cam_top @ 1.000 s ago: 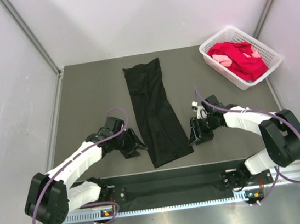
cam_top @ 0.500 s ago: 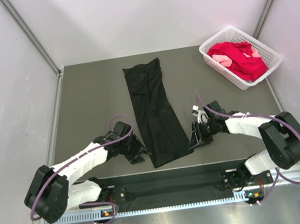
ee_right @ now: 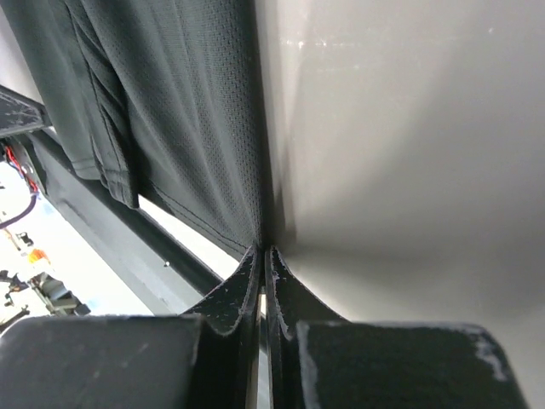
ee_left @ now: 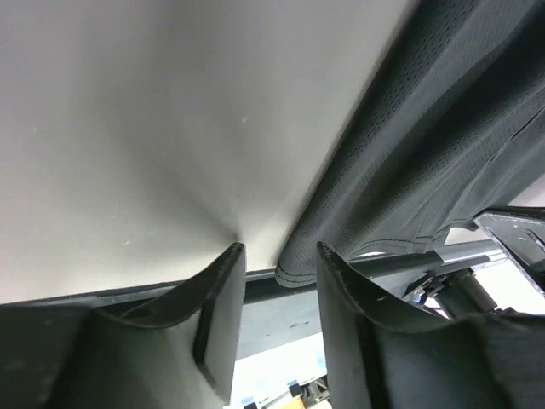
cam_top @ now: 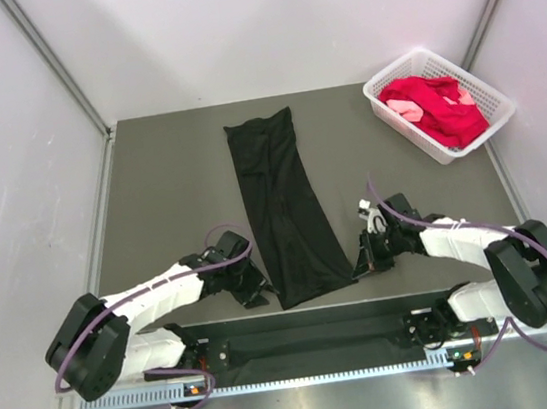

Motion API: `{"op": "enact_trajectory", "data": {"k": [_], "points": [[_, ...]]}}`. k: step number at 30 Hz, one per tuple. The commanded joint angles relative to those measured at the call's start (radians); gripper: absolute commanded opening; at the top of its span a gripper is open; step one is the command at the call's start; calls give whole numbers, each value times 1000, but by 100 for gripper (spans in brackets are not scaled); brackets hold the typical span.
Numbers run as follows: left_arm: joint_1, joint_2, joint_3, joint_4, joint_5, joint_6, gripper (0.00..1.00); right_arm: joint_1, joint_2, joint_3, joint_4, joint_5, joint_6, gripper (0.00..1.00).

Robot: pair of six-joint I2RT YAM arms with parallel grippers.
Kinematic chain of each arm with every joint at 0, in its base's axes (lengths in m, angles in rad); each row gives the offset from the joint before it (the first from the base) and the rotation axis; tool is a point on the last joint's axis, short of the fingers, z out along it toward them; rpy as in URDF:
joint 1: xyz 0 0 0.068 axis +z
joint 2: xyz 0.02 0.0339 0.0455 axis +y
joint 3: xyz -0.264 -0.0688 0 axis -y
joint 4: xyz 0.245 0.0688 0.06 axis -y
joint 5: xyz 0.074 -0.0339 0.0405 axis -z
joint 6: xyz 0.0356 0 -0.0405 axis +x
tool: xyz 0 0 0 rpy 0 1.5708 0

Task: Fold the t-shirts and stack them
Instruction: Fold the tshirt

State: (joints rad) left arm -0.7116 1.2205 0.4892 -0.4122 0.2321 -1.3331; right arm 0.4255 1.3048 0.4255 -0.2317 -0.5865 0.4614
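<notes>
Black tee [cam_top: 285, 213]: thin cloth, matt, fine pin-hole mesh knit seen close up, stitched hem, soft folds. Red tee [cam_top: 442, 107] & pink tee [cam_top: 404, 107]: soft cloth, matt, crumpled. Basket [cam_top: 471, 81] at desk's far right corner: white plastic lattice, slight sheen. Desk [cam_top: 169, 178]: smooth grey top, low satin sheen, a few faint scuffs, pale under the wrist-cam light. Left fingers [ee_left: 217, 315] & right fingers [ee_right: 226, 298]: black, matt, look like hard plastic, edges w/ light speckled wear. Arms [cam_top: 154, 291]: glossy white plastic shells, matt black joints. Rail [cam_top: 316, 375] along desk's near edge: bare metal, ribbed. Walls [cam_top: 4, 149]: smooth, matt, pale.
</notes>
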Motion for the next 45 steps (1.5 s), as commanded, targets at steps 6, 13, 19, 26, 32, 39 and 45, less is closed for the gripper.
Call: {"op": "enact_trajectory", "data": {"k": [6,13,19,26,32,39,45], "points": [[-68,34,2,42,-22,-109,48,10,-59,-13,3,11,29,0],[-124,180,77,18,-14,-113,51,10,-59,-24,9,4,25,0],[-132,169,71,-28,-56,-130,29,10,-78,-21,-4,8,26,0],[-132,145,48,-54,-60,-85,0,30,-108,-37,-21,14,25,0],[-137,93,43,-137,-92,-35,0,90,-163,-89,-18,25,68,0],[-137,-24,2,-198,-125,-28,0,174,-229,-142,25,46,160,0],[-141,5,28,-181,-111,5,0,188,-220,-122,23,53,171,0]]}}
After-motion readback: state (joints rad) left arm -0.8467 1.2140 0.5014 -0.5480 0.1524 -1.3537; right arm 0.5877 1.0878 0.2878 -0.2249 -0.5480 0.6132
